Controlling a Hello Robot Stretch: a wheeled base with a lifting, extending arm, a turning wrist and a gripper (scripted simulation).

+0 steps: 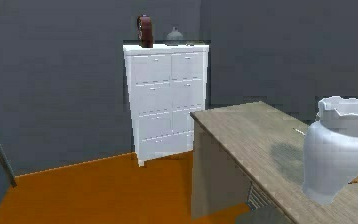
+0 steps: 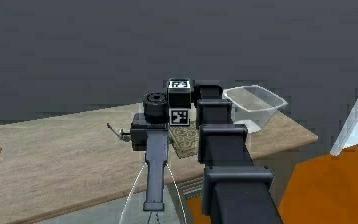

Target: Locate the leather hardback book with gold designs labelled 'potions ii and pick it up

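My arm (image 2: 227, 160) rises from the arm side view's bottom edge over a wooden table (image 2: 57, 150). At its far end are the white marker squares (image 2: 179, 100) and, left of them, the gripper (image 2: 116, 131) with its dark body and thin fingers (image 2: 121, 136). A dark flat thing with a pale pattern (image 2: 189, 143) lies on the tabletop beside the arm, under the markers; it may be the book. I cannot tell whether the gripper holds anything.
A clear plastic tub (image 2: 255, 104) stands on the table's far right. A white vase (image 1: 337, 145) stands on the wooden table (image 1: 252, 130). A white chest of drawers (image 1: 167, 100) stands against the dark wall, bearing a dark red bottle (image 1: 144, 30). Orange floor (image 1: 97, 190) lies between.
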